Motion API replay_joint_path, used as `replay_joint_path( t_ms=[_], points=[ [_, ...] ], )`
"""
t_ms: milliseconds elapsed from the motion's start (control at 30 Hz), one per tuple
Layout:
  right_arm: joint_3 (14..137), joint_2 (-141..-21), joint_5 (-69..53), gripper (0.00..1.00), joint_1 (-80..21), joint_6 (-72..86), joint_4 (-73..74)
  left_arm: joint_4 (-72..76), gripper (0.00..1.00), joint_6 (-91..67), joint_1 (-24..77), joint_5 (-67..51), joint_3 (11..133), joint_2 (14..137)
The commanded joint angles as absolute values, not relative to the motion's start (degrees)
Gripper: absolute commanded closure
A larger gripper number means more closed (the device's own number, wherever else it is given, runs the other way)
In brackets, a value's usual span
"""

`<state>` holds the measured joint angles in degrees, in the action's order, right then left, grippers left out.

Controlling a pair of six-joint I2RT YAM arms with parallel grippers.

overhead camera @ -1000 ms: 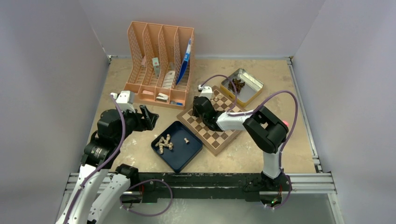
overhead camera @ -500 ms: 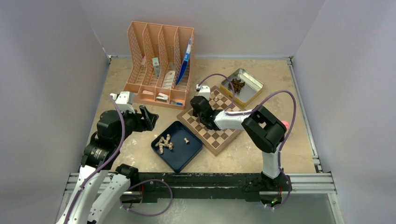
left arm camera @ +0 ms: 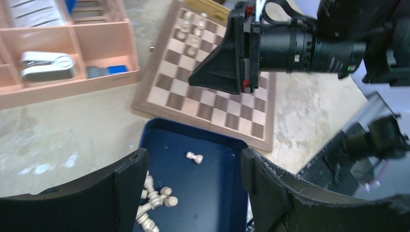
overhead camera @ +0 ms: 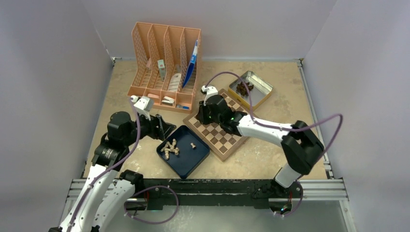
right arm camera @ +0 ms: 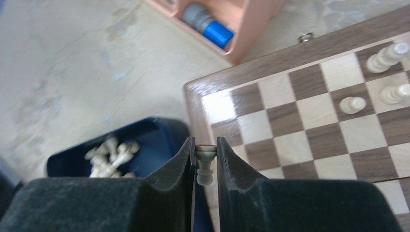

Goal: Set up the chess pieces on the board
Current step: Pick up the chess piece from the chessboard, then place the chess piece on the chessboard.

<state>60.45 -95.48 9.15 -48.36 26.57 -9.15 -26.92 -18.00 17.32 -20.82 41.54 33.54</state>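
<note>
The board (overhead camera: 227,137) lies mid-table, and a few pale chess pieces (right arm camera: 352,104) stand on its far squares. Over its near-left corner my right gripper (right arm camera: 206,145) is shut on one pale chess piece (right arm camera: 205,166), held upside down between the pads. More chess pieces (overhead camera: 169,147) lie heaped in the dark blue tray (overhead camera: 186,162), and a single one (left arm camera: 194,157) lies apart from the heap. My left gripper (left arm camera: 193,162) hangs open above that tray with nothing between its fingers (left arm camera: 130,179).
A peach desk organizer (overhead camera: 164,67) stands at the back left, holding small office items. A silver tin (overhead camera: 258,92) with dark pieces sits behind the board. The blue tray touches the board's left edge. My right gripper (left arm camera: 193,79) shows over the board in the left wrist view.
My left gripper has moved right, to the blue tray's edge. The right arm's elbow has swung out to the right and dropped lower, with its gripper staying over the board's left corner.
</note>
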Motion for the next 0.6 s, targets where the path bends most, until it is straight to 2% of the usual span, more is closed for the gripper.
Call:
replay_joint_path(
  t_ms=[0,133,233,300,467,567],
  points=[
    [58.45,-88.06,-5.27,0.84,-48.60,21.08,-5.83,-15.85,0.31,-12.30,17.49,-37.31,40.04,34.63],
    [56.34,-82.21,-17.14,0.84,-48.60,19.09,-5.32,-6.68,0.33,-5.66,17.49,-47.48,35.23,34.03],
    [54.69,-79.11,-19.98,0.83,-48.60,19.44,-6.45,-3.34,0.37,-1.76,17.49,-51.68,33.30,33.84],
    [53.68,-78.49,-16.28,0.82,-48.60,19.95,-6.74,-4.07,0.40,-1.62,17.49,-49.76,33.83,33.97],
    [56.25,-83.07,2.81,0.82,-48.49,23.49,2.57,-5.50,0.41,-3.84,17.49,-43.14,32.23,31.77],
    [57.86,-87.36,7.55,0.82,-48.51,23.64,5.55,-5.79,0.40,-4.35,17.49,-42.17,30.50,30.53]
  ],
)
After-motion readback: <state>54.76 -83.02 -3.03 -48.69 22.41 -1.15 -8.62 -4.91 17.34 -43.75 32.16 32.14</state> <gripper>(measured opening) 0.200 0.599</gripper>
